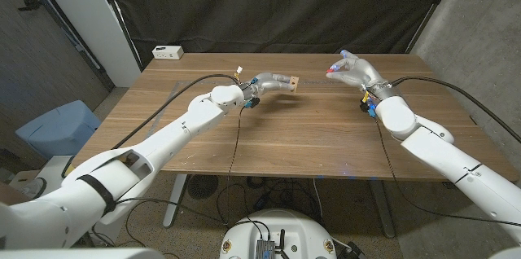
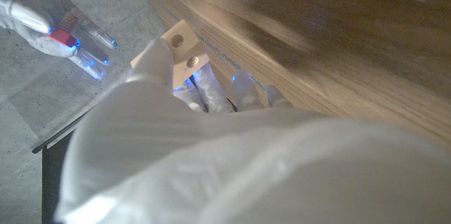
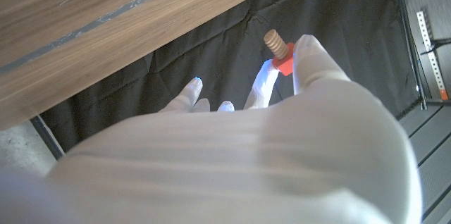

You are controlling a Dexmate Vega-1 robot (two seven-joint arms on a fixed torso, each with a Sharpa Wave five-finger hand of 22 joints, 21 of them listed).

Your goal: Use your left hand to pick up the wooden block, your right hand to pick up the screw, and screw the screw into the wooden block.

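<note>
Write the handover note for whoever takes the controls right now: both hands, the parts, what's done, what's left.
Left hand: holds the wooden block above the table; the left wrist view shows two holes in the block's face.
Right hand: pinches the screw by its red head, wooden threaded end pointing away from the fingers, also lifted off the table.
Done: both pickups.
Left: the block and the screw are still apart, with a clear gap between the hands. Bring the threaded end to a hole and turn it in.
Also on the table: a small white box at the far left corner.
</note>
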